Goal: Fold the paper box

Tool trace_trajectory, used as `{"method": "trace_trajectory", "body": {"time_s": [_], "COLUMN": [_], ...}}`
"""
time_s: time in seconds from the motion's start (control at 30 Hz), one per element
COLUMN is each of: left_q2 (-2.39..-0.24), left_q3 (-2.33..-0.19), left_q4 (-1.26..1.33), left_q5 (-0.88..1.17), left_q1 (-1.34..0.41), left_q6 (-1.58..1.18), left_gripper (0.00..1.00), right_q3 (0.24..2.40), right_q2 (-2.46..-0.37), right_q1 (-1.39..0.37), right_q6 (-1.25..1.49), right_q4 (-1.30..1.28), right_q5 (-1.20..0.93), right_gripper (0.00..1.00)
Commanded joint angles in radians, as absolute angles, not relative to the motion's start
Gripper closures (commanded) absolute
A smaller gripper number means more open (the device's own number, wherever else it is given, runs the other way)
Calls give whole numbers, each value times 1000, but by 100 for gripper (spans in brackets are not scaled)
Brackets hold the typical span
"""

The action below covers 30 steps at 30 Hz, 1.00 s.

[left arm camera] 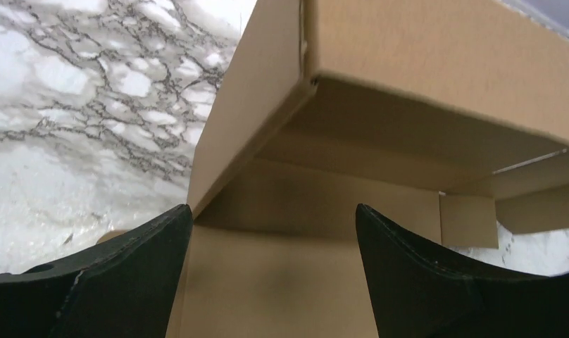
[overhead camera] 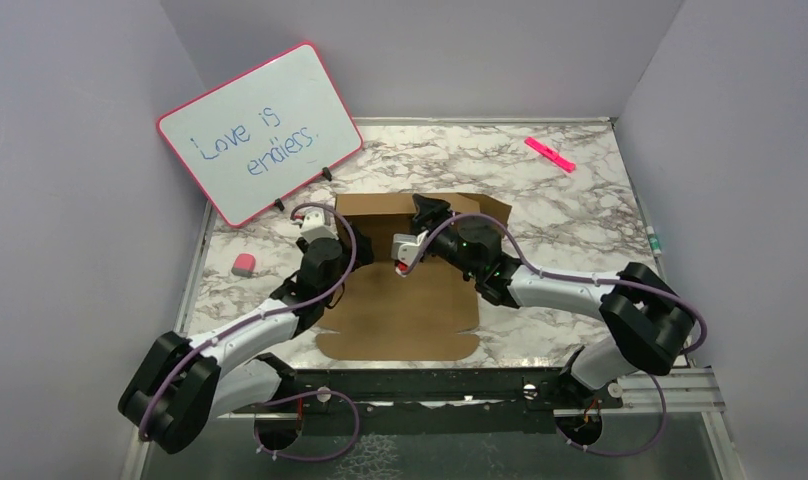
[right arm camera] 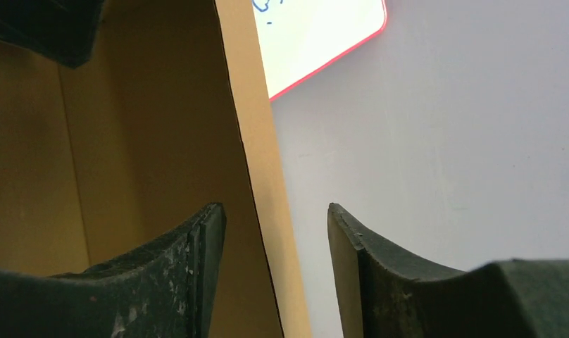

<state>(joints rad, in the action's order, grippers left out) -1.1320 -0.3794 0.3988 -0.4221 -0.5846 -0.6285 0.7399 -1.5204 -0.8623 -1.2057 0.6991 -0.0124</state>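
Gaping, my left tool (left arm camera: 273, 208) and right tool (right arm camera: 274, 206) clamp nothing; the unheld paper box (left arm camera: 422, 63) walls may fall flat.

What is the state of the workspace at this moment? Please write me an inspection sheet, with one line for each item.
Surface: marble-patterned table, no spill seen.
Job's things: paper box, plain brown, partly folded; near panel lies flat, far flaps stand raised.
Clutter: pink-framed whiteboard propped at far left; pink marker at far right; small eraser at left.
Grippers: left jaws open, facing a box corner, holding nothing; right jaws open, astride an upright flap edge.
Cables: purple cables loop along both arms; no snag seen.
Surroundings: lilac walls on three sides; otherwise nothing seen.
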Motion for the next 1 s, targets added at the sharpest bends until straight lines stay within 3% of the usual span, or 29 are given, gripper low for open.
{"method": "trace_trajectory", "body": {"time_s": [0.0,0.23,0.43,0.7,0.97], "left_q2": [-1005,-847,-804,-916,-1088], "left_q3": [-416,-573,-703,-936,-1054], "left_q4": [173,-200,-392,-500,-483], "left_q5": [-342,-290,-235,-127,51], "left_q1": [-583,-577,-544,-359,-215], "left_q6": [-653,-631,-605,-433,-314], "left_gripper": [12,6,4,1,2], "right_q3": [793,915,983,1076,1087], "right_q2": [-1441,-1339,-1264,-1231,-1245], "right_q1": [-861,-861,-861,-825,-691], "right_q6": [-1090,-845,-534,-126,251], "right_q4": [620,251,27,-163,-189], "right_q5": [-50,-6,151,281,136], "right_gripper": [38,29,21,10,9]}}
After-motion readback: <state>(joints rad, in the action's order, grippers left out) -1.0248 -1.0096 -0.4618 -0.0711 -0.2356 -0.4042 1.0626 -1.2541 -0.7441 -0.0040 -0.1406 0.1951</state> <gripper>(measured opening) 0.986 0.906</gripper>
